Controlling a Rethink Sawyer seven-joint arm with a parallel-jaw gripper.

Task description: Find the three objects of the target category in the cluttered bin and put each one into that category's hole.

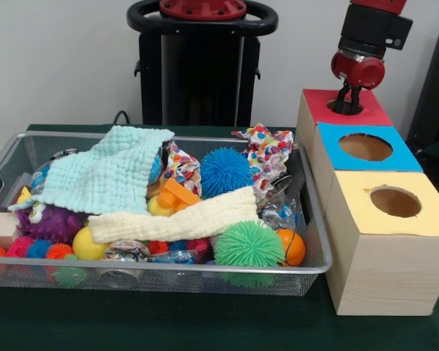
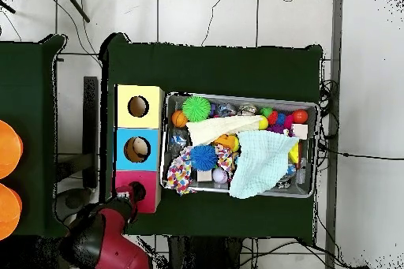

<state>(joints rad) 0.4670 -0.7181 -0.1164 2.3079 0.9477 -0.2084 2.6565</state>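
The wire-mesh bin point(image 1: 205, 269) fills the left and middle of the front view, full of clutter; it also shows in the overhead view point(image 2: 241, 97). No striped or tan-orange animal toy shows in it; they are hidden or out of view. An orange item point(image 1: 177, 196) lies half buried between the cloths; I cannot tell what it is. The red-topped wooden box point(image 1: 373, 110) stands furthest back in the row of boxes. My gripper point(image 1: 347, 102) hangs at a slight tilt with its tip in that box's round hole point(image 1: 358, 110). In the overhead view the gripper point(image 2: 125, 196) covers the red box's hole point(image 2: 137, 191).
A blue-topped box point(image 1: 406, 157) and a yellow-topped box point(image 1: 432, 216) stand in front of the red one. A pale blue cloth point(image 1: 106, 175) and a cream cloth point(image 1: 175, 219) cover much of the bin. Spiky blue point(image 1: 225, 172) and green point(image 1: 249, 245) balls and a basketball-patterned ball point(image 1: 293, 247) lie among the clutter.
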